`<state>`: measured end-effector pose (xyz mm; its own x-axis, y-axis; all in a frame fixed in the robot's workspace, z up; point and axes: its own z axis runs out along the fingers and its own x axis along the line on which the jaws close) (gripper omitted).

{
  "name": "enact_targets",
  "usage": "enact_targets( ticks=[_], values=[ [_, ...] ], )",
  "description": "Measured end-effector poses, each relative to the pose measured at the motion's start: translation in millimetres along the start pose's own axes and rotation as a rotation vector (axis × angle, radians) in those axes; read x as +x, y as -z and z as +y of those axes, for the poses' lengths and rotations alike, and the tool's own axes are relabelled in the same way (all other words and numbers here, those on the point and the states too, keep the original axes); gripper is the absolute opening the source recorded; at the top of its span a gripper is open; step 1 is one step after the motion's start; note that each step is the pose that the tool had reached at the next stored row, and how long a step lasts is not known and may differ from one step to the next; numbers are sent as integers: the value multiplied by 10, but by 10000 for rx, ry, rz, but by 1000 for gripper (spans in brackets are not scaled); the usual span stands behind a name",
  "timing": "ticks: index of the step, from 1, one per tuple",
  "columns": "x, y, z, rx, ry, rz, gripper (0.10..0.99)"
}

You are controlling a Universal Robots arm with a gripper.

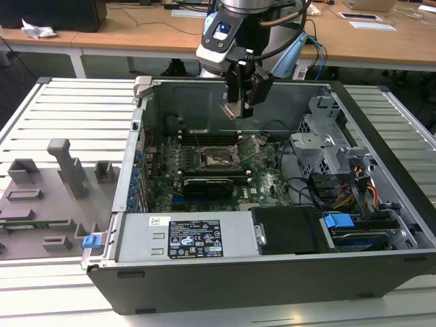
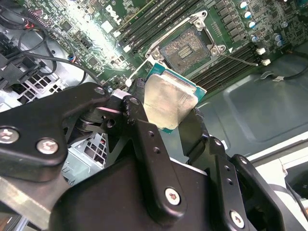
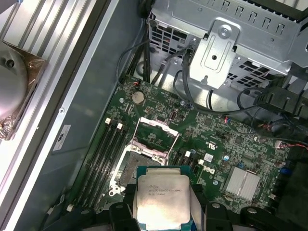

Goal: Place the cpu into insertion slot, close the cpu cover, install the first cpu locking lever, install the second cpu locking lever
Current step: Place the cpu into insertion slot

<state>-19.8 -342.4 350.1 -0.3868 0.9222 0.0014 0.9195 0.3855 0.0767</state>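
Note:
My gripper (image 1: 235, 107) hangs over the open computer case, shut on the cpu (image 1: 229, 109). In both wrist views the cpu (image 2: 167, 98) (image 3: 161, 197) sits flat between the black fingers (image 2: 139, 115), its silvery face with a pale green edge showing. The insertion slot (image 3: 137, 166) (image 2: 185, 45) (image 1: 219, 158) lies on the green motherboard below the chip, and its dark pin grid is uncovered. The cpu cover (image 3: 156, 123), a thin silver frame, is swung open beside the slot. A thin wire lever (image 2: 240, 58) stands free near the socket.
Long black memory slots (image 3: 103, 154) run beside the socket. A silver drive cage (image 3: 221, 43) with black cables (image 3: 144, 53) sits close by. The case wall (image 1: 197, 102) rises behind the gripper. A power supply (image 1: 194, 238) lies along the case front. A grey fixture tray (image 1: 48, 197) is at the exterior view's left.

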Motion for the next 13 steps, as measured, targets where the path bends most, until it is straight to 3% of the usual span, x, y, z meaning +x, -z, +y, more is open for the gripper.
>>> enact_targets(
  ticks=[13],
  values=[
    [2,-48,-8,0,-4,0,525]
  ],
)
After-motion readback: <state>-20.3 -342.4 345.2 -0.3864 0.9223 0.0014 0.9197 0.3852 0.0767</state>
